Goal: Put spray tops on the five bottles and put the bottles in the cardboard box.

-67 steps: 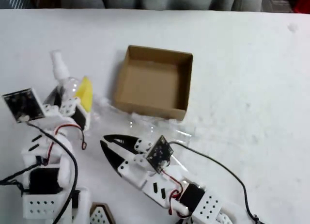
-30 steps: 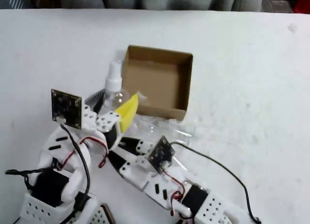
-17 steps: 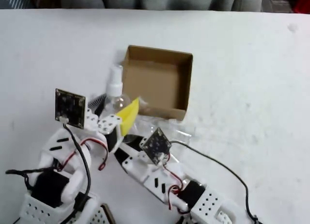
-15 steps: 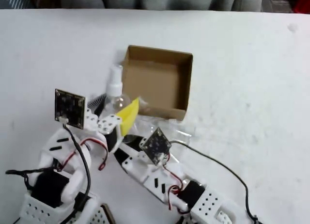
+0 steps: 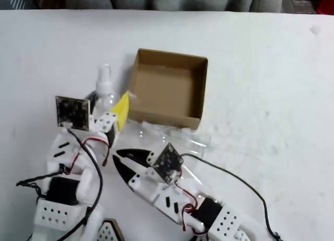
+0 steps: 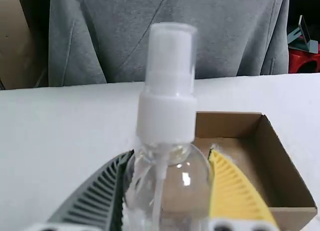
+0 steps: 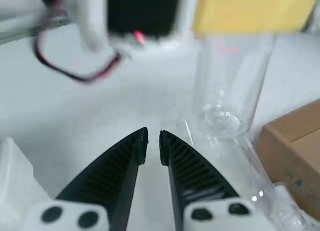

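My left gripper (image 5: 108, 101), left of centre in the high view, pinches the clear round plastic bottle (image 5: 104, 94) between grey and yellow fingers. It holds the bottle upright with the white spray top (image 5: 104, 74) already on, which I judge suits lowering it straight in. Below centre, my right gripper (image 5: 114, 154) rests with its black fingers barely parted on nothing, near more clear bottles (image 5: 167, 136) lying just below the open brown cardboard box (image 5: 167, 54). The box's left wall stands just beside the held bottle, so I'd lift over that edge, and I judge the widest swinging room lies over the white table (image 5: 271, 84) at right.
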